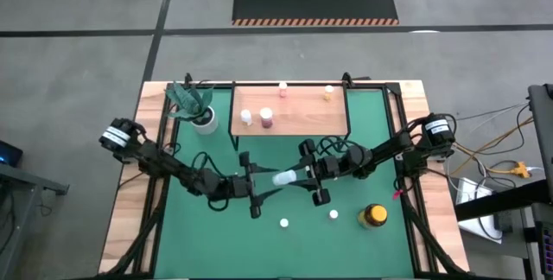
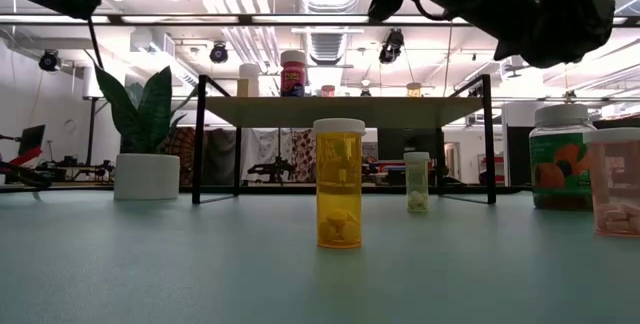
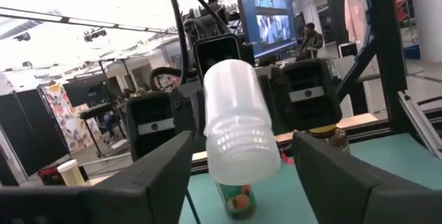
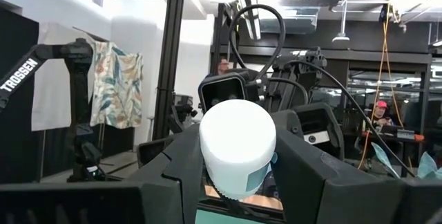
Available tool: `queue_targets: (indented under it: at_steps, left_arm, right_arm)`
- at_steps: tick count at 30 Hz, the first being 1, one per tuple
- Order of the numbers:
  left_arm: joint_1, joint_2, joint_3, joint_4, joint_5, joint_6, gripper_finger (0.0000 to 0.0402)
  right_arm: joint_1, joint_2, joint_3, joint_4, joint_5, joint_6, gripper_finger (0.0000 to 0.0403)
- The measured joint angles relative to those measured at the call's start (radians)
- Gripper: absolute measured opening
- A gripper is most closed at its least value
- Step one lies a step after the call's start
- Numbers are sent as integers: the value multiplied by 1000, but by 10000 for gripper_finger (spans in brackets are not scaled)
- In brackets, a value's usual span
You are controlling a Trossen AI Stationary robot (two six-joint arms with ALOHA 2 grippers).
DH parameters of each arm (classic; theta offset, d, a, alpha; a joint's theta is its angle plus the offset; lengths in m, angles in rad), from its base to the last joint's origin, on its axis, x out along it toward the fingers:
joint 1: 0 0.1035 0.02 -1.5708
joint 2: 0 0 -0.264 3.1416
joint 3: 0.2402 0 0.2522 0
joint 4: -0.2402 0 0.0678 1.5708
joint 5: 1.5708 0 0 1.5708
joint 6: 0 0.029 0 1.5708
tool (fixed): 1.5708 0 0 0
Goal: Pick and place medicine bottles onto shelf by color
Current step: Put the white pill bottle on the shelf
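White bottle [image 1: 286,177] between both end effectors

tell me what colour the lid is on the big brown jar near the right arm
Yellow; the brown jar has a yellow lid, clearest in the high view.

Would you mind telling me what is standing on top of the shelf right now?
On the shelf stand four small bottles: white, pink, and two at its far edge. Anything beneath the board is hidden from above.
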Motion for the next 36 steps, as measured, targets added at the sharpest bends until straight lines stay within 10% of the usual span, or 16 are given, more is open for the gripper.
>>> queue_targets:
  at_steps: [11, 23, 30, 36]
  left_arm:
    - [0, 0, -2, 0, -4, -8, 116]
    - [-9, -28, -2, -48, -13, -99, 122]
    - [-20, -187, 5, -394, -68, -256, 125]
    - [-15, -371, 135, -1022, -80, -507, 126]
  right_arm:
    - [0, 0, 0, -1, 9, -7, 135]
    - [0, -14, 0, -52, 36, 19, 222]
    - [0, -154, 0, -333, 41, 20, 254]
    - [0, -349, 0, -696, 114, 18, 247]
